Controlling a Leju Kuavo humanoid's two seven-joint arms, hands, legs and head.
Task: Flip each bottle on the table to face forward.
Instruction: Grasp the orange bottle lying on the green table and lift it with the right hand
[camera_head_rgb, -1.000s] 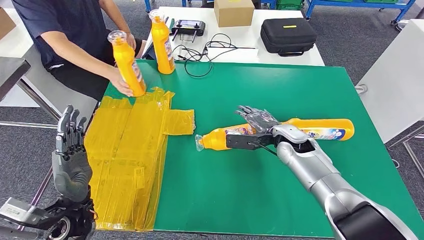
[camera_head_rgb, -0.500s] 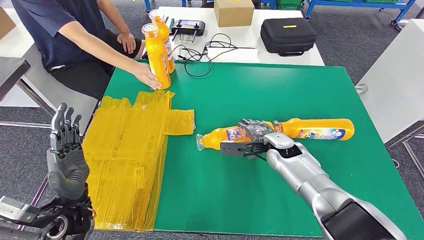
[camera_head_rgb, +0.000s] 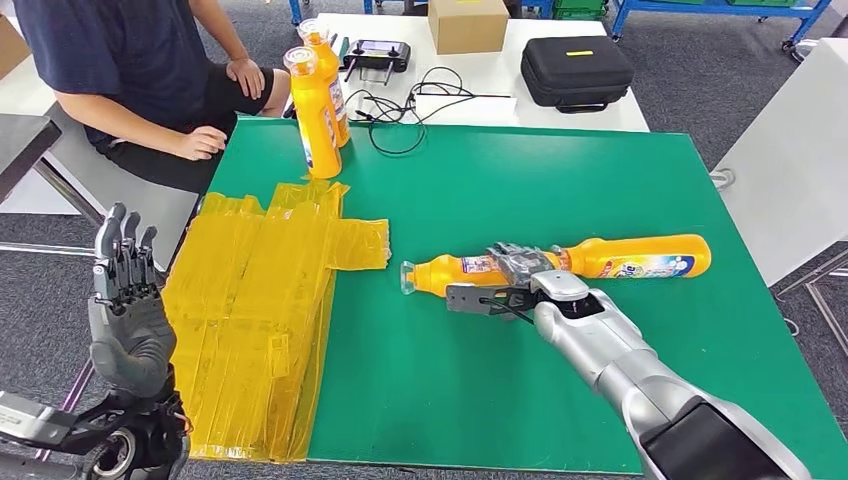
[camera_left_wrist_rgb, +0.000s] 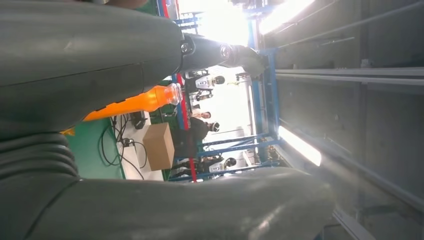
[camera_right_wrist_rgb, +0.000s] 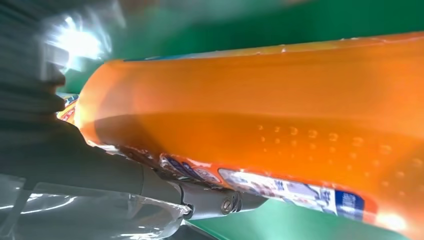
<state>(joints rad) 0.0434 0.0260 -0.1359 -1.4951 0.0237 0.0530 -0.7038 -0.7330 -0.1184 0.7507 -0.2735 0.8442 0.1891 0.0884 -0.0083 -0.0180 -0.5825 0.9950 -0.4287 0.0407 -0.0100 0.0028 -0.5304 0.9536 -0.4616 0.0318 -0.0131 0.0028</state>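
Two bottles lie flat on the green table (camera_head_rgb: 520, 180), right hand (camera_head_rgb: 517, 268) wrapped around the left one; left hand (camera_head_rgb: 122, 300) spread, idle. Next, I'd say: roll it label-forward.

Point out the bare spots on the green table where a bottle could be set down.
Bare green table lies between the two upright bottles and the lying bottles. More lies on the near side, between the yellow sheet and the right arm. It is crowded where the right hand holds a lying bottle, and at the upright bottles' corner.
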